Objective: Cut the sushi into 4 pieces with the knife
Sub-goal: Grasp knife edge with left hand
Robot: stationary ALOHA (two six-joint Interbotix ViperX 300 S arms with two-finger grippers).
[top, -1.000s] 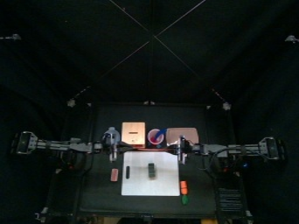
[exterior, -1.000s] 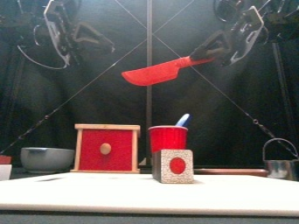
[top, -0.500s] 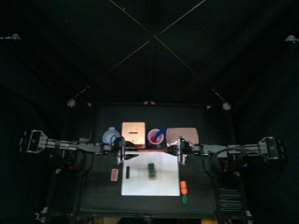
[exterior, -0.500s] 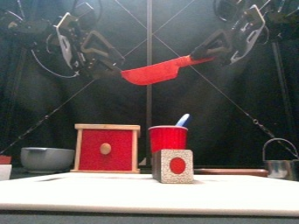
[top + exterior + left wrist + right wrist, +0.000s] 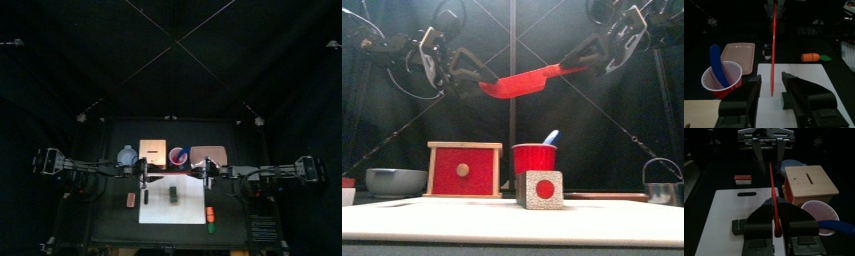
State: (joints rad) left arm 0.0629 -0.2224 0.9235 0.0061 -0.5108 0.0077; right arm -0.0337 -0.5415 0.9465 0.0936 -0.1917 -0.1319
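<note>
Both end effectors are up high over the desk (image 5: 110,226), facing each other. The right end effector (image 5: 775,211) has its jaws clamped tight on the handle of the red knife (image 5: 519,84), and the blade sticks out level toward the other arm. The left end effector (image 5: 771,76) is spread wide. The wrist shot shows the blade edge-on, sitting in the gap between the two jaws with space on either side, so it isn't gripping anything.

Straight below all that, the sushi roll (image 5: 541,190) sits on the white cutting board (image 5: 156,207), roughly in the middle of it. It's well apart from the knife, nothing touching it. From the front you see its end face, speckled with a red dot. I can't tell from these shots if it's in one piece.

Behind the board there's a row of things: the blue-grey bowl (image 5: 396,180) on the left, then the wooden box (image 5: 465,170) with the red drawer front, then the red cup (image 5: 535,158) with the blue knife (image 5: 551,137) poking out, then the pink tray (image 5: 206,155). A small red and white toy (image 5: 743,179) is just off the board's left side, an orange toy food (image 5: 811,57) is off its right side, and the small metal pot (image 5: 660,186) is far right.
</note>
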